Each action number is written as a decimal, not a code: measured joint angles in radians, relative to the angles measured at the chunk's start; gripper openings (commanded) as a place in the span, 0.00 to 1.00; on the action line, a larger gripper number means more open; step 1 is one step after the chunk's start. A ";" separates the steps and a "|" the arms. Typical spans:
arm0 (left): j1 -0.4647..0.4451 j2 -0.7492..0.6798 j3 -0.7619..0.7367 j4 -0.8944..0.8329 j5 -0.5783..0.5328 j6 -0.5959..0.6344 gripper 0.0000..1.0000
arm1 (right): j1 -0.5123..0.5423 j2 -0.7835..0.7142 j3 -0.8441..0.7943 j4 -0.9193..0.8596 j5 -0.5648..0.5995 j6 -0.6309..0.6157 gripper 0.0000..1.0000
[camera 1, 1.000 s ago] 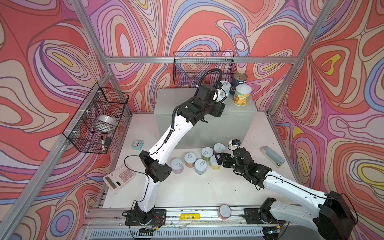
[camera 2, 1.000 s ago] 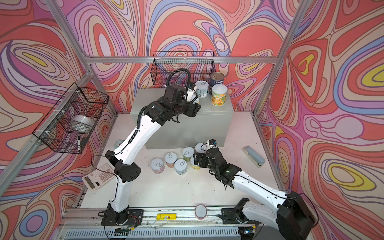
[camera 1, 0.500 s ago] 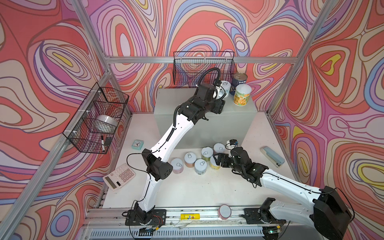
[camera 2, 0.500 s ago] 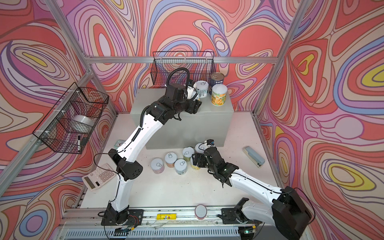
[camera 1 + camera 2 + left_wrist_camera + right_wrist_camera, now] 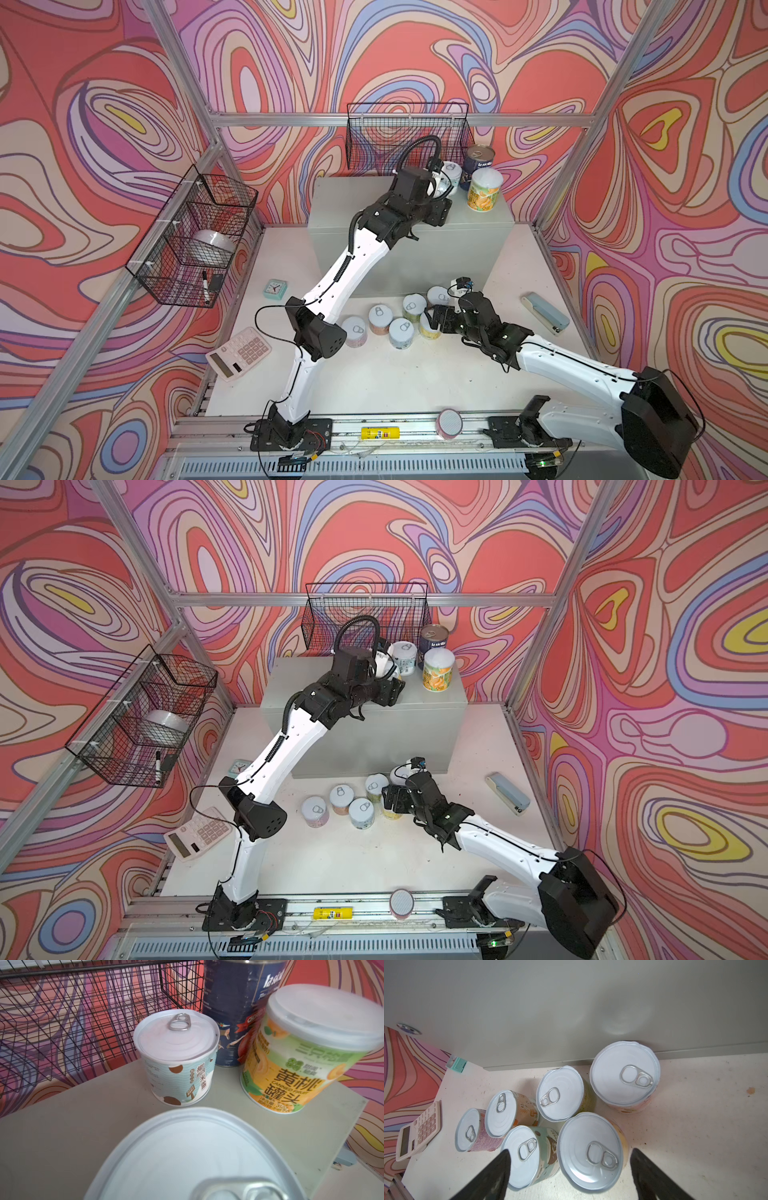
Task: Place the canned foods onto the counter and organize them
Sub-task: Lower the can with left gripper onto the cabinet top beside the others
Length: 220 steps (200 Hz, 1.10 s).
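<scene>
Right gripper (image 5: 570,1152) gapes astride a round yellow can (image 5: 600,1136); left gripper (image 5: 441,189) seemingly clasps a white-lidded can (image 5: 187,1157).

Both top views look steeply down from high over the front rail (image 5: 374,422) toward the back wall (image 5: 374,62), taking in the whole scene, the counter (image 5: 353,199) and the white tabletop (image 5: 374,374) alike; the pair overlap almost wholly, offset slightly sideways; the left wrist camera hangs very close over a white-lidded can (image 5: 187,1157), the counter's top beyond it, facing the wire basket (image 5: 83,1012); the right wrist camera looks down from near on a cluster of cans (image 5: 589,1147) before the counter's front; both top views show these same cans, far smaller.
</scene>
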 measured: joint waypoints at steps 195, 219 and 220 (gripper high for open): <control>0.014 -0.114 -0.057 0.129 0.068 0.013 0.87 | 0.000 0.024 0.044 0.020 -0.014 -0.016 0.93; 0.014 -0.271 -0.237 0.178 0.045 0.026 0.71 | 0.000 0.017 0.043 0.027 -0.014 -0.014 0.93; 0.014 -0.277 -0.242 0.179 0.045 0.026 0.69 | 0.000 0.016 0.043 0.027 -0.014 -0.014 0.93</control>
